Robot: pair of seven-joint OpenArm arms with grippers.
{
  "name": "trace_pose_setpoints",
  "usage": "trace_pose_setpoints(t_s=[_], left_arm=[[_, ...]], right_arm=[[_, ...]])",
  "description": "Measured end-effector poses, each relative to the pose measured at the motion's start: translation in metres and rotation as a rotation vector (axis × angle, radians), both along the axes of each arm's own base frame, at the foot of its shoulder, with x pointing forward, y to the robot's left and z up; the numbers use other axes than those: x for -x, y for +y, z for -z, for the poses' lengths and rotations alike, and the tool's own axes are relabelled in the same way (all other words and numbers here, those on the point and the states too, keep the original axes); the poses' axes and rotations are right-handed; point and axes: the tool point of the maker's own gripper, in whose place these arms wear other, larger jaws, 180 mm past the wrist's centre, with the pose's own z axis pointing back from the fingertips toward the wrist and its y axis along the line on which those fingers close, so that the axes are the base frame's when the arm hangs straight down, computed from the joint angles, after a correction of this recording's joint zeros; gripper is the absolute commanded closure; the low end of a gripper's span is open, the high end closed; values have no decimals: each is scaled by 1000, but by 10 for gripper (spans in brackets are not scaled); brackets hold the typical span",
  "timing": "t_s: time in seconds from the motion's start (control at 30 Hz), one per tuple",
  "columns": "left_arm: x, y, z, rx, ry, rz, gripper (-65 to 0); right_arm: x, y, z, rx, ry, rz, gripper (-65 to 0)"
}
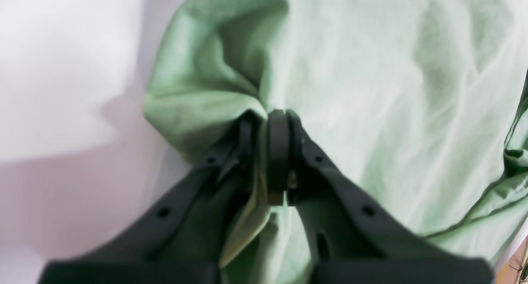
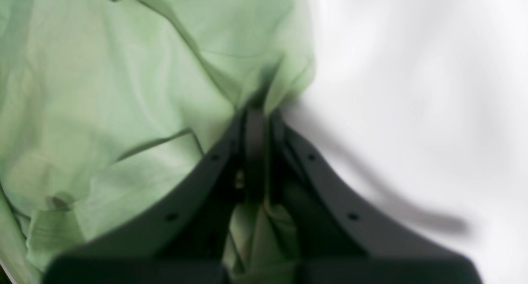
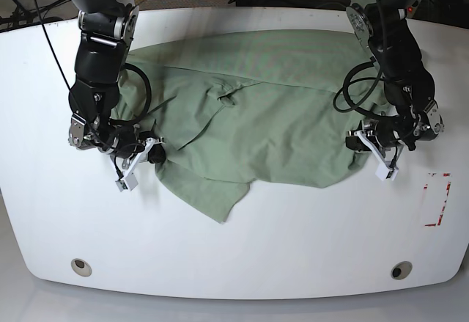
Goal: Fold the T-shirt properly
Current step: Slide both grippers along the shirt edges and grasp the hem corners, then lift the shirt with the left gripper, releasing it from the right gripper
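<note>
The pale green T-shirt (image 3: 256,116) lies spread and wrinkled across the middle of the white table (image 3: 293,256). In the base view my left gripper (image 3: 359,143) sits at the shirt's right edge. Its wrist view shows the left gripper (image 1: 266,114) shut on a bunched fold of T-shirt (image 1: 371,90) cloth. My right gripper (image 3: 152,152) is at the shirt's left edge. The right wrist view shows the right gripper (image 2: 258,112) shut on the T-shirt (image 2: 103,90) edge, with cloth hanging between its fingers.
A red-marked rectangle (image 3: 436,199) lies on the table at the right edge. Two round holes (image 3: 81,266) (image 3: 399,270) sit near the front corners. Cables run behind the table's far edge.
</note>
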Motion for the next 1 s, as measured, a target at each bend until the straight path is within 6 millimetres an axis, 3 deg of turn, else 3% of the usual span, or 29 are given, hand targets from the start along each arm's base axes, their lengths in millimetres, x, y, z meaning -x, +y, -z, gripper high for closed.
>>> trace_pose_setpoints(t_s=[0.43,0.63,0.77,0.9,1.0], left_arm=[[-3,1,-1,-2,-19,-10,0],[-4,13,-3,-27,-28,-18,0],[-4,18,-8,-67,-31,-14,0],[-7,33,-34,-165,-88,-14,0],[-17,32,-57,-222,-138,22,0]], right_arm=[[8,-4,1,23,-11,-2,0],[7,-5,-3,33,-25,-4,0],[-3,-20,-15,68,-38,-4,0],[-20,-38,-35,98,-82,11,0],[-31,-41,-50,107,-105,2,0]])
